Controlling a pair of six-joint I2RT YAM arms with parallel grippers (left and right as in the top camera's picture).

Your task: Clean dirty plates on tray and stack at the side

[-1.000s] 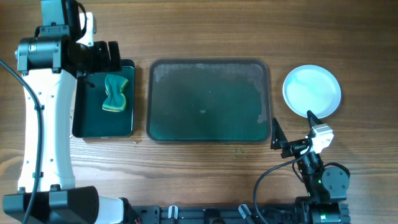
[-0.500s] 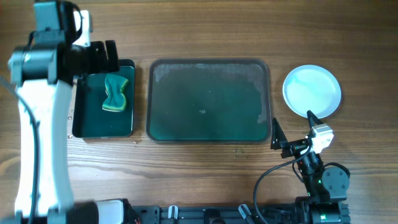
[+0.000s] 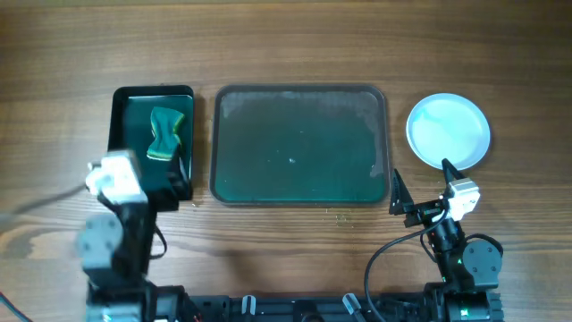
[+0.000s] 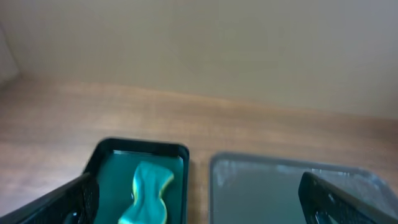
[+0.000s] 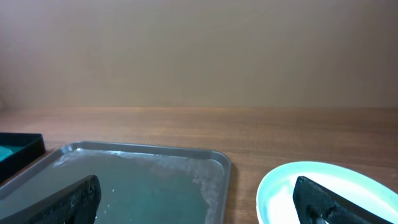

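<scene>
Overhead and wrist views of the tabletop. The large dark green rectangular tray with a raised grey rim (image 3: 299,92) lies at the middle of the tabletop; its near edge is cut off in both wrist views. The round pale blue plate (image 3: 449,131) lies near the right edge of the tabletop, close beside the tray. Whether further plates are stacked beneath it cannot be told. In the right wrist view the plate is cut off at the bottom and partly covered by a black fingertip (image 5: 320,199).

The left arm is blurred in the overhead view, so its outline is hard to make out. The left gripper (image 4: 199,205) is seen over the near end of the smaller narrow dark tray (image 3: 119,107), which lies near the left edge of the tabletop and holds a crumpled green and yellow sponge (image 3: 165,134). Its jaws are spread wide. The gripper is not touching that tray.

The right gripper (image 3: 420,183) is held near the near right corner of the large tray, between tray and plate. Its jaws are likewise spread wide, and neither object is gripped.
</scene>
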